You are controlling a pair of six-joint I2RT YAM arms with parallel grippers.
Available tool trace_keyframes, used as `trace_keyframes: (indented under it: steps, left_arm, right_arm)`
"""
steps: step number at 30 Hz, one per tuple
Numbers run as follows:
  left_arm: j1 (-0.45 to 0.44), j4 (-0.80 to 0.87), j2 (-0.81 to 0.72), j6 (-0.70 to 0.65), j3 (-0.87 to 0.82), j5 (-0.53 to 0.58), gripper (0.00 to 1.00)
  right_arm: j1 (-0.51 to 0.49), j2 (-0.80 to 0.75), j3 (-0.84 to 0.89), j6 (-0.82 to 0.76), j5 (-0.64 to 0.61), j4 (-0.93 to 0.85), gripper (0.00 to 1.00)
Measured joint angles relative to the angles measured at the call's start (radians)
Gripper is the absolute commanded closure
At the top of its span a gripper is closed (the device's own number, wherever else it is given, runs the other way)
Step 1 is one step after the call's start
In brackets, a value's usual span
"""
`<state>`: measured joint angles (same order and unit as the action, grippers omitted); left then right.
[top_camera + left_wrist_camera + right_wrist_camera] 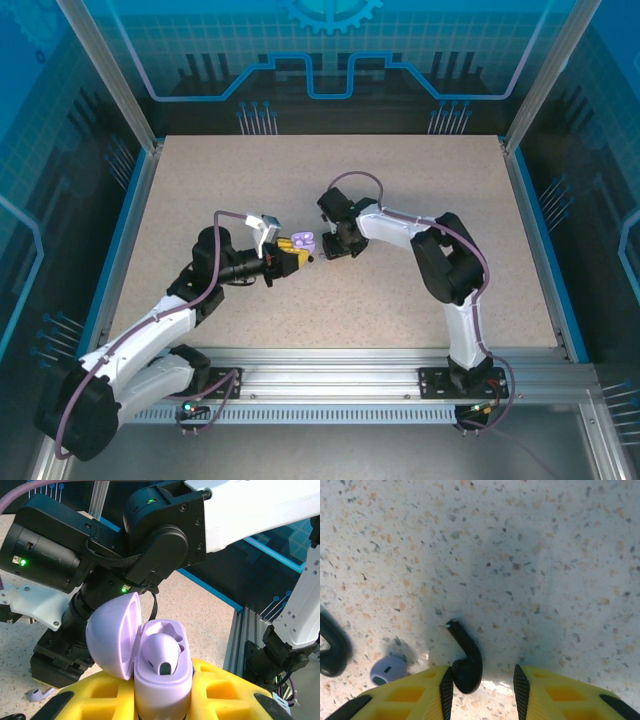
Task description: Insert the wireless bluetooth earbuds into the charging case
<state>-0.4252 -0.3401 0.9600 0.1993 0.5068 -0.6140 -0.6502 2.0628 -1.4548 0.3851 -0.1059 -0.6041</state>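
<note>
My left gripper is shut on a pale lavender charging case with its lid swung open. One lavender earbud sits in a socket of the case, and the other socket beside it is empty. In the top view the case is at mid-table, with the left gripper and right gripper close on either side. My right gripper is open just above the table. A black earbud lies with its head against the left pad, a clear gap to the right pad.
A loose lavender earbud lies on the speckled table left of the right gripper, also seen beneath the right arm. A dark curved object lies at the left edge. The right arm's wrist hangs close behind the case.
</note>
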Motion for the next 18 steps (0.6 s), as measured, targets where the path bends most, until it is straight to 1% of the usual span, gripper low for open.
trace_keyframes:
  steps: [8,10,14,18]
  left_arm:
    - [0.000,0.000,0.000,0.000,0.000,0.000,0.94]
    - [0.000,0.000,-0.002,0.000,0.000,0.000,0.94]
    - [0.001,0.003,-0.010,0.000,0.000,0.000,0.94]
    - [0.002,0.005,-0.022,0.000,0.000,0.001,0.94]
  right_arm:
    - [0.023,-0.109,0.087,-0.009,0.068,0.038,0.60]
    - [0.023,-0.130,0.093,-0.020,0.097,0.054,0.62]
    - [0.023,-0.140,0.094,-0.049,0.164,0.080,0.65]
    - [0.022,-0.137,0.092,-0.077,0.206,0.081,0.65]
